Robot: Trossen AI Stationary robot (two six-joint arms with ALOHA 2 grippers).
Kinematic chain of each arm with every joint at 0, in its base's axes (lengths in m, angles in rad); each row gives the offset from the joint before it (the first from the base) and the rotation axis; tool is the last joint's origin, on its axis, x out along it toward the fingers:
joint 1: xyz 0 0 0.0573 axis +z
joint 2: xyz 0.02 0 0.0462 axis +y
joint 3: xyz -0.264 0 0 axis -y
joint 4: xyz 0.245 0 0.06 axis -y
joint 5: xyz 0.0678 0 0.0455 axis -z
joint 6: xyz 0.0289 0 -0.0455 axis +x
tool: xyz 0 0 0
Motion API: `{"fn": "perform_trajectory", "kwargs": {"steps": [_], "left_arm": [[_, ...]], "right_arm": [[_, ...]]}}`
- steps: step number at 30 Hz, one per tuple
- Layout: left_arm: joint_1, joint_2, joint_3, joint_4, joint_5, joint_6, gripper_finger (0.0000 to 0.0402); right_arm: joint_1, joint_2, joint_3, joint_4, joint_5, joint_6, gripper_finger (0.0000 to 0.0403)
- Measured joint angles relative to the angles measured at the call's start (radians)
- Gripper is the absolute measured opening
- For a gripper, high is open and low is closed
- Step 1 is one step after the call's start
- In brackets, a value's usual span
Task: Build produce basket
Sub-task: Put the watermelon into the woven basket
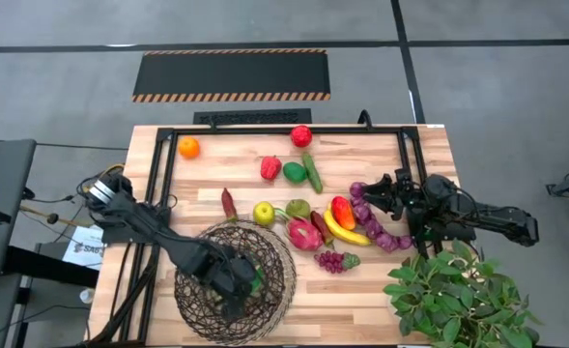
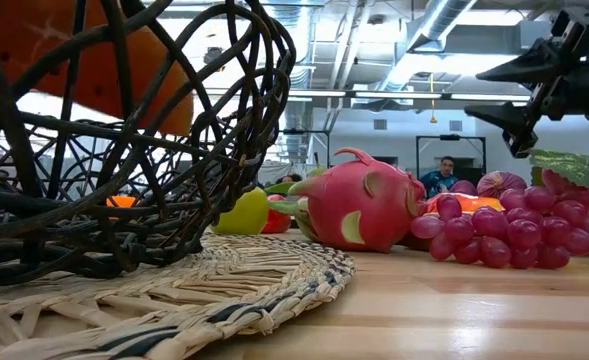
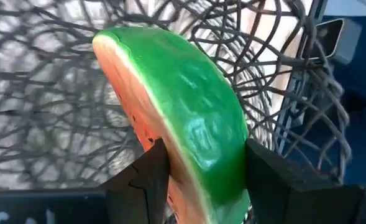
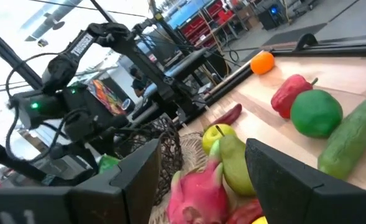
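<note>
The dark woven-wire basket [image 1: 234,282] stands on a straw mat [image 2: 224,285] at the table's near left. My left gripper [image 1: 241,282] reaches down into it, shut on a watermelon slice [image 3: 183,106] with a green rind and red flesh. The slice's flesh [image 2: 74,60] shows through the mesh in the low view. The other produce lies on the table's middle: dragonfruit [image 1: 304,233], banana [image 1: 342,230], grapes [image 1: 334,259], cucumber; the orange [image 1: 188,147] lies at the far left corner. My right gripper [image 1: 376,188] hangs open at the right, above the purple onions, holding nothing. My left gripper pinches the watermelon slice near one end between its two fingers. One finger [image 3: 148,171] lies on the red flesh face and the other [image 3: 263,177] on the green rind [image 3: 232,155]. The fingers slant steeply down from above. The slice juts out past them inside the basket, clear of the basket's floor.
A leafy green plant [image 1: 458,295] stands at the near right corner. A dark metal frame [image 1: 163,184] runs along the table's left and far edges. A red pepper [image 4: 291,93], a round green fruit [image 4: 316,112] and a yellow apple [image 1: 263,213] lie among the produce.
</note>
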Motion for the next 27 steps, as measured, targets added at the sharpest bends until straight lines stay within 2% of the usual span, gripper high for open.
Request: {"fn": "perform_trajectory", "kwargs": {"steps": [10,22,27], "left_arm": [[0.000,0.135,-0.001,0.028,0.072,-0.037,0.0148],[-0.004,0.152,-0.001,0.084,0.083,-0.056,0.0148],[-0.005,0.152,-0.001,0.083,0.096,-0.048,0.0172]], "right_arm": [[0.001,0.000,0.000,-0.003,-0.003,0.000,0.0255],[0.001,0.000,0.000,-0.006,-0.005,-0.024,0.0255],[0.001,0.000,0.000,-0.008,-0.006,-0.024,0.0255]]}}
